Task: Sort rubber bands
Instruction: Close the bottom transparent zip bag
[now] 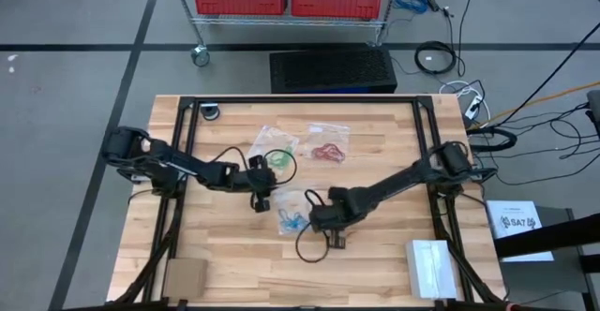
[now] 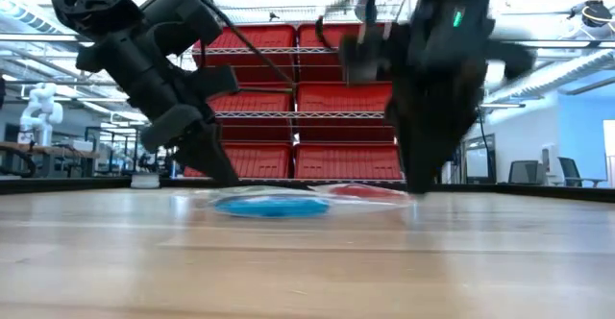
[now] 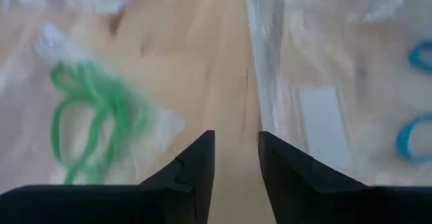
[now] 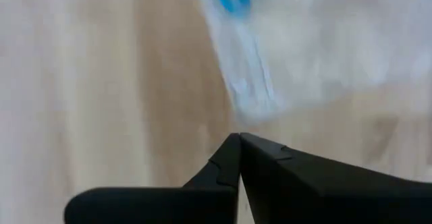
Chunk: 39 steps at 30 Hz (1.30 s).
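The left gripper [image 3: 236,158] is holding its jaws slightly parted on nothing, hovering over bare tabletop [image 1: 375,264] between the green rubber bands [image 3: 91,119] in one clear bag [image 1: 273,148] and a second bag [image 3: 337,82] with blue rubber bands [image 3: 412,136]. The right gripper [image 4: 239,146] is keeping its jaws fully closed and empty just beside that blue-band bag's edge. Red rubber bands [image 1: 328,152] are lying in a third bag farther back.

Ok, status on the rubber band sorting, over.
Left gripper open, empty, between green bands and blue bands. Right gripper shut, empty, beside blue bag. Nothing blocking.
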Motion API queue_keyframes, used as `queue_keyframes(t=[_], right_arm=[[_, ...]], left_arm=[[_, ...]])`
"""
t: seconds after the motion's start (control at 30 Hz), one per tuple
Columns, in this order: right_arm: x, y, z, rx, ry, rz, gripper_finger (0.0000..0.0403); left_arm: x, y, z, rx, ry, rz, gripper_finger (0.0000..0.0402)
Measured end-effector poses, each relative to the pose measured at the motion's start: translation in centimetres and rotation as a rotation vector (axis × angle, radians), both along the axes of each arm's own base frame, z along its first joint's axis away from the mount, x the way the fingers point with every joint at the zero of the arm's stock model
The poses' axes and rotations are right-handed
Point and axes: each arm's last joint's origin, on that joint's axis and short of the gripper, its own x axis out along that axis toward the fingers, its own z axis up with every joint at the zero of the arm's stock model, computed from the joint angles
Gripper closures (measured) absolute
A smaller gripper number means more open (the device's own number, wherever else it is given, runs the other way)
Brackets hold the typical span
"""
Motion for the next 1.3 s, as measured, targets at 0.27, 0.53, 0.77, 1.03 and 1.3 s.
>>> queue_keyframes(t=[0.27,0.53,0.77,1.03,1.3], right_arm=[[1.1,1.1,3.6,-0.023,-0.306,0.217,0.0403],[4.1,-3.6,2.8,-0.094,-0.427,0.139,0.0362],[5.6,-7.9,1.4,-0.054,-0.433,0.104,0.0295],[6.5,-11.9,-1.4,-0.003,-0.392,0.053,0.0236],[7.3,-13.9,-3.9,0.114,-0.39,0.002,0.0214]], left_arm=[[0.4,0.2,-0.5,0.118,0.002,0.014,0.0281],[-1.9,1.1,2.0,0.181,0.027,0.156,0.0347],[-3.7,1.8,3.0,0.058,-0.129,0.134,0.0395],[-5.7,2.0,3.5,-0.103,-0.356,0.016,0.0398],[-6.0,1.8,4.2,-0.141,-0.405,-0.04,0.0398]])
